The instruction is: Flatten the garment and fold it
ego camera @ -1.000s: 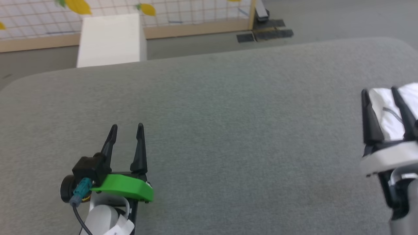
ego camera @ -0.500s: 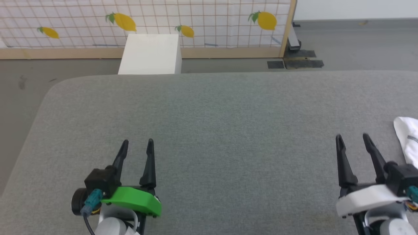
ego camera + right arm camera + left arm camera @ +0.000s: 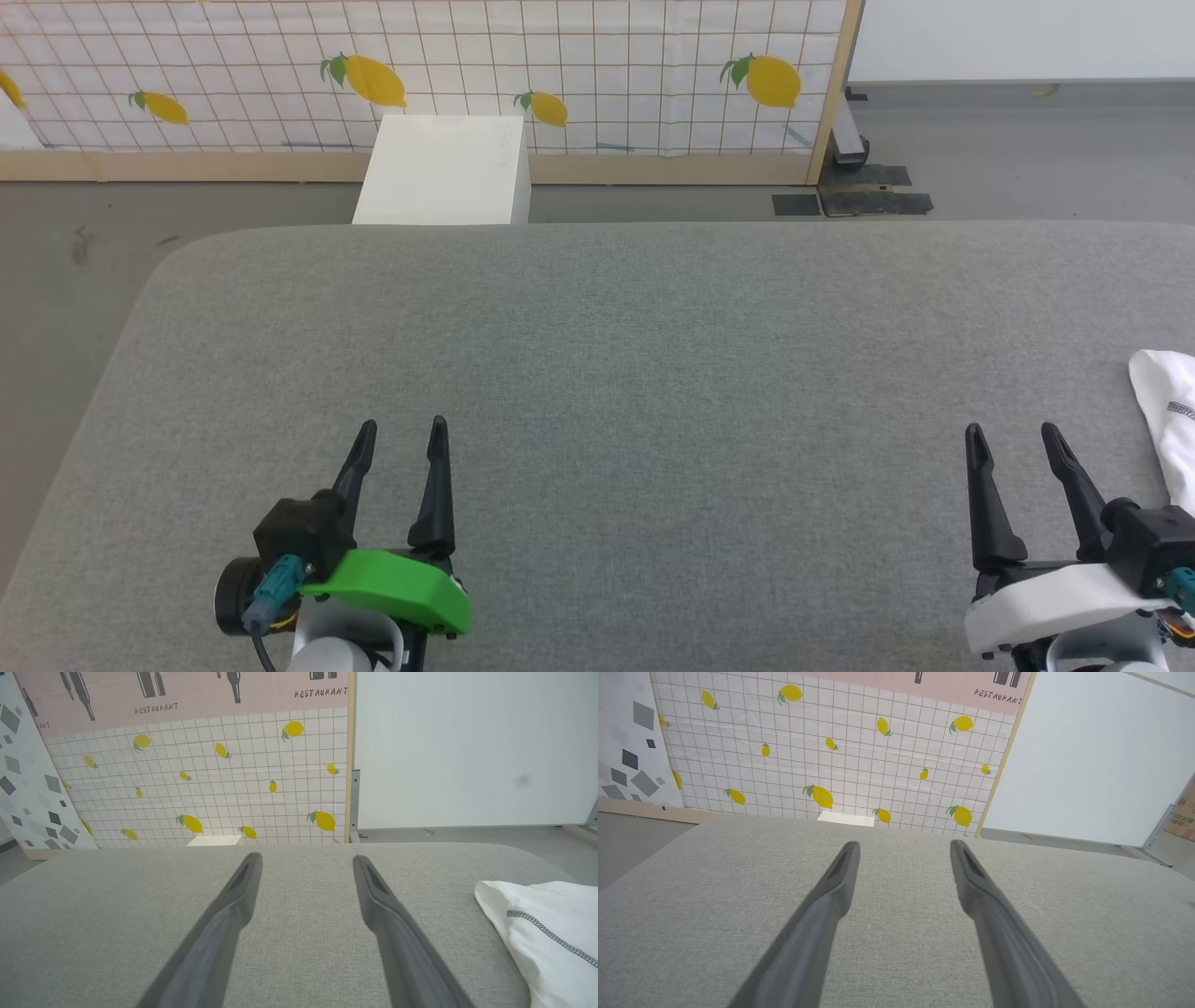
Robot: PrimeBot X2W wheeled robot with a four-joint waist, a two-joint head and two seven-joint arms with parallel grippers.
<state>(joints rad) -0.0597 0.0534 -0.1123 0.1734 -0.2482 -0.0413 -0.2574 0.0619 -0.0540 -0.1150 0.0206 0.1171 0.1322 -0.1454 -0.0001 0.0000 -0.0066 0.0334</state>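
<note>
**Grippers open, garment at right edge**

Across most of the head view, grey fabric desk (image 3: 653, 373). Upper frame: lemon-print panel (image 3: 607, 75), white box (image 3: 443, 173). "RESTAURANT" readable on pink sign (image 3: 321, 692) in wrist views. Right edge: bunched garment (image 3: 1172, 411), untouched, near right gripper (image 3: 1012, 429). Lower left: left gripper (image 3: 403, 425). Both spread wide, empty.

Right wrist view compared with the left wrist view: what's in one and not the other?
Right wrist view, not the left: the white garment lying beside the open right pincer. Left wrist view, not the right: the open left pincer and a cardboard box at the edge. Both: the grey padded surface, the lemon-patterned wall and a white box beyond the surface.
</note>
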